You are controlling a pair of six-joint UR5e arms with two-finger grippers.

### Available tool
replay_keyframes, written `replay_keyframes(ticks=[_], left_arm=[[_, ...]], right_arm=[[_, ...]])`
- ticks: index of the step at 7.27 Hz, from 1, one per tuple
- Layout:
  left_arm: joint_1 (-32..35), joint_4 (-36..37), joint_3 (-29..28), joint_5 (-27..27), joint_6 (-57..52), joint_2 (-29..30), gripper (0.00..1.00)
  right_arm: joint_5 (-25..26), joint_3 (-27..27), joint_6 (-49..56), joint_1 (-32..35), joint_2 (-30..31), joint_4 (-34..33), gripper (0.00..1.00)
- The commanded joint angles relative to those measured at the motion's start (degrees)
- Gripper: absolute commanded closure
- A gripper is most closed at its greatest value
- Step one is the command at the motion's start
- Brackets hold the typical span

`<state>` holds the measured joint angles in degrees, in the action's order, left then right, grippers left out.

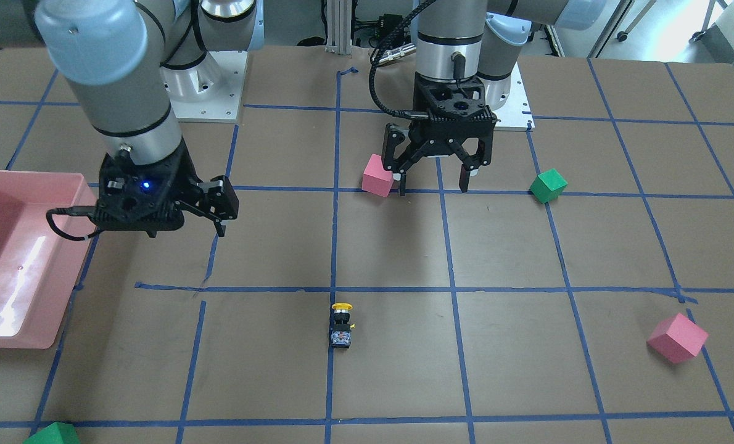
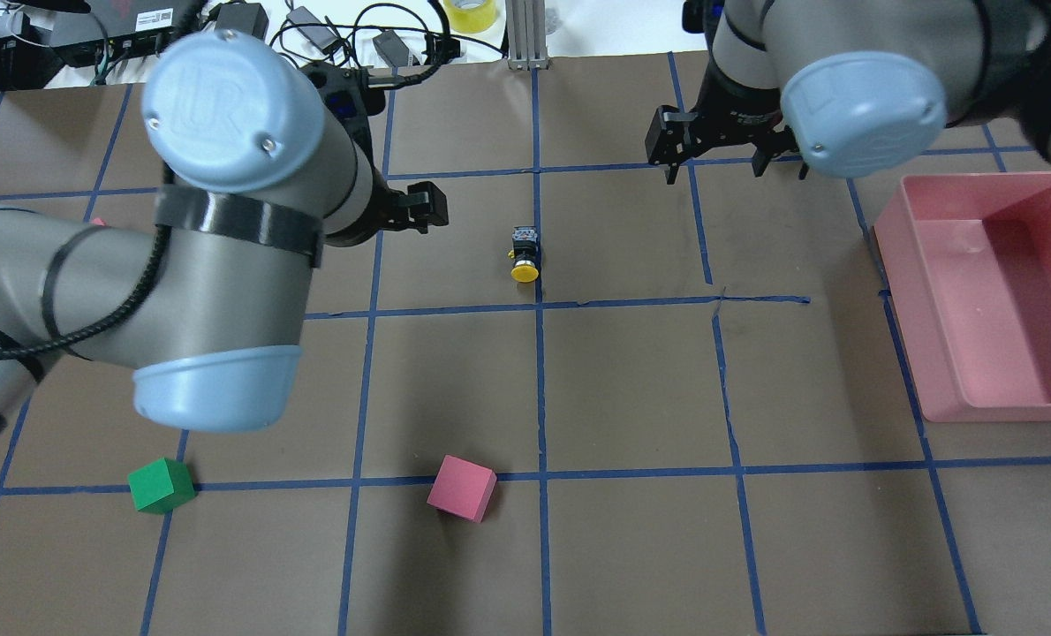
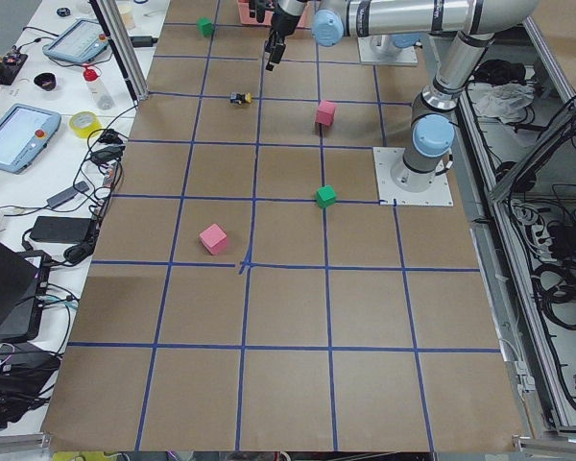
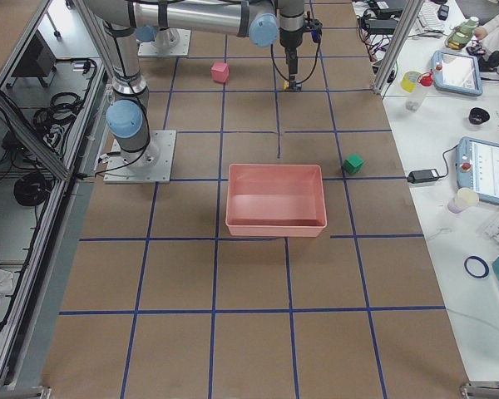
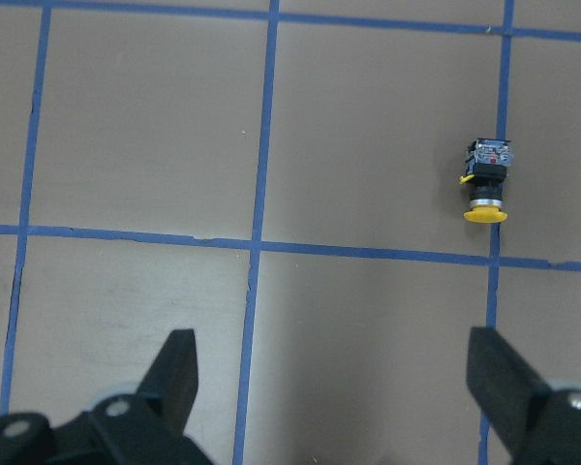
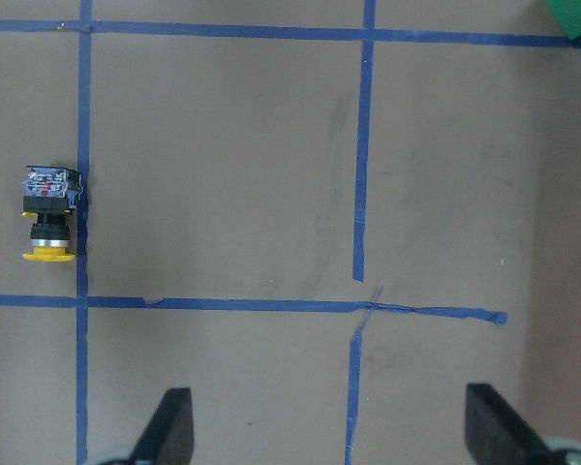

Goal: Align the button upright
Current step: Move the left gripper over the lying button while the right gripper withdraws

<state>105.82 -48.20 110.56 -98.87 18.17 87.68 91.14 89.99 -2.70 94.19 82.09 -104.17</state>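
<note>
The button (image 1: 341, 325) lies on its side on a blue tape line near the table's middle, with its yellow cap toward the robot and its terminal base away. It also shows in the overhead view (image 2: 524, 253), the left wrist view (image 5: 487, 181) and the right wrist view (image 6: 48, 213). My left gripper (image 1: 432, 177) is open and empty, hovering above the table off to the button's side. My right gripper (image 1: 221, 213) is open and empty, hovering on the button's other side, toward the pink bin. In both wrist views the fingers (image 5: 179, 373) (image 6: 174, 426) stand wide apart over bare paper.
A pink bin (image 2: 896, 265) stands on the robot's right. A pink cube (image 2: 462, 488) and a green cube (image 2: 162, 485) sit near the robot. Another pink cube (image 1: 677, 337) and another green cube (image 1: 52, 435) sit on the far side. Cables and devices line the far edge.
</note>
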Motion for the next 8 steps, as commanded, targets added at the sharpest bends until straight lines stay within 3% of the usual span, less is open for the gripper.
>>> replay_keyframes(ticks=[1, 3, 6, 8], left_arm=[[3.2, 16.8, 9.0, -0.4, 2.2, 1.7, 0.0], [5.4, 26.6, 14.5, -0.3, 2.4, 4.9, 0.04], [7.5, 26.4, 12.7, -0.2, 4.8, 5.8, 0.0], [7.5, 26.4, 11.6, -0.5, 4.5, 7.1, 0.0]], right_arm=[[-0.4, 0.3, -0.2, -0.9, 3.1, 2.7, 0.0], [-0.4, 0.4, -0.5, -0.9, 2.7, 2.5, 0.0], [-0.4, 0.4, 0.2, -1.0, 4.2, 3.0, 0.0], [0.5, 0.3, 0.1, -1.2, 5.4, 10.0, 0.0]])
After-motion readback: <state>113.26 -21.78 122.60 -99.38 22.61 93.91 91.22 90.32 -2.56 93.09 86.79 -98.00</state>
